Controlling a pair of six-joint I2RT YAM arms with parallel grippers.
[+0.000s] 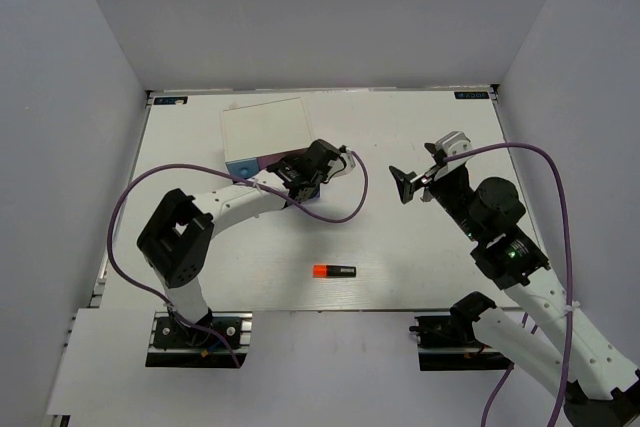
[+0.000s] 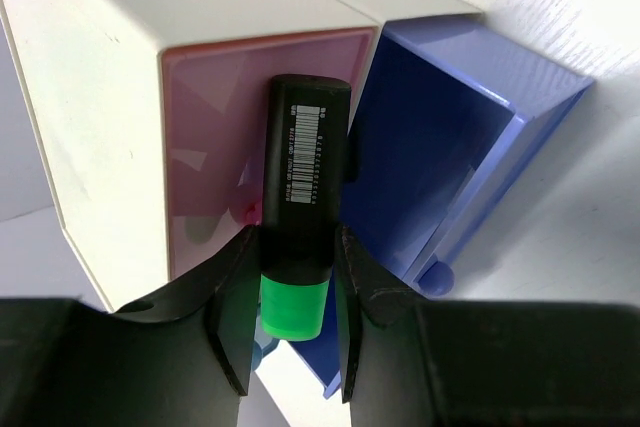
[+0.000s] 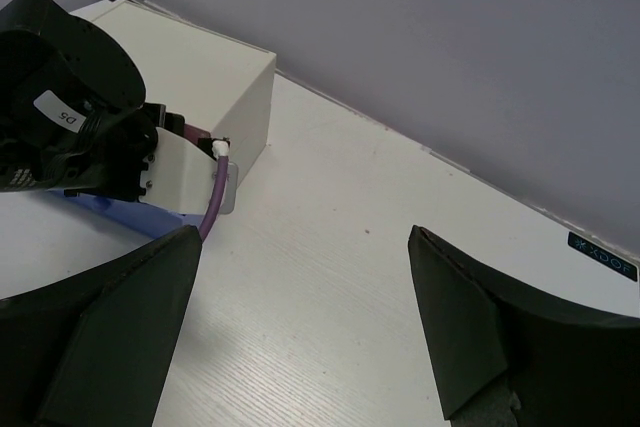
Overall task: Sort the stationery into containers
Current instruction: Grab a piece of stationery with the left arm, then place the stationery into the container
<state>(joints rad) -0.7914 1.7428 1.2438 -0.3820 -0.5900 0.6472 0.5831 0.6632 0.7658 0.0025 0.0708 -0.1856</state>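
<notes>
the green-ended marker [image 2: 305, 187] is held in the left gripper [image 2: 293, 247], clamped from both sides by the two dark fingers [image 2: 232, 307] near its green end. its black body, on which a barcode label is seen, points away from the wrist. in the left wrist view the black end is seen against the front of the pink drawer [image 2: 205, 117], just beside the periwinkle drawer [image 2: 450, 137], which is pulled out with its inside exposed. whether the marker touches the pink front cannot be told.

both drawers belong to the white-topped drawer unit [image 1: 262, 125], which is placed at the far left of the table [image 1: 420, 267]. a corner of light blue drawer [image 1: 240, 165] is seen at its near edge in the top view, and the left gripper [image 1: 305, 175] is found close against that near side.

an orange-ended marker [image 1: 335, 271] is laid flat on the table near the front edge, well apart from the unit and from both arms.

the right gripper [image 1: 410, 184] is held over the right half of the table with its fingers [image 3: 470, 317] spread wide and nothing between them. it is pointed towards the unit.
</notes>
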